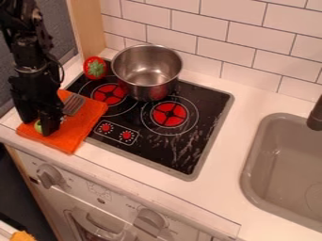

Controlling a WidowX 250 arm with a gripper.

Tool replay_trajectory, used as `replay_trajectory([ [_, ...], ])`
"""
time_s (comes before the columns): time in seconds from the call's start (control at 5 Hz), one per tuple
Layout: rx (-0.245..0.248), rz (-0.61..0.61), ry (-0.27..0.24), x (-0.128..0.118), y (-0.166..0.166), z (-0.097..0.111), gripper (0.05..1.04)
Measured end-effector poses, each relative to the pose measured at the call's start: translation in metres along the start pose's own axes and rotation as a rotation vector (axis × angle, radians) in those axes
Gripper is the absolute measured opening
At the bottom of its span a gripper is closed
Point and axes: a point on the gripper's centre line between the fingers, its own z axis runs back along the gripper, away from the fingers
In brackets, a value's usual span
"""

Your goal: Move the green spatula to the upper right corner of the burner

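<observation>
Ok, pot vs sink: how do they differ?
The pot is shiny metal; the sink is dull grey-beige. The pot's rim is round, the sink's outline a rectangle with rounded corners. The pot stands on the stovetop, while the sink is let into the counter and is larger. Both are open-topped.

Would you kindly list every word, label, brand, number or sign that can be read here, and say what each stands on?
Nothing is readable as text.
Oven front: tiny marks near the right knob, too small to read; a faint line drawing left of them.
Stovetop: white rings and outlines, no legible letters.
</observation>
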Motion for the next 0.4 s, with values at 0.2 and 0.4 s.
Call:
replay_trajectory([
  [0.2, 0.004, 0.008, 0.013, -0.0009, -0.0013, -0.0056, 0.438],
  [0.4, -0.002, -0.005, 0.010, -0.0008, -0.0051, -0.0047, 0.421],
])
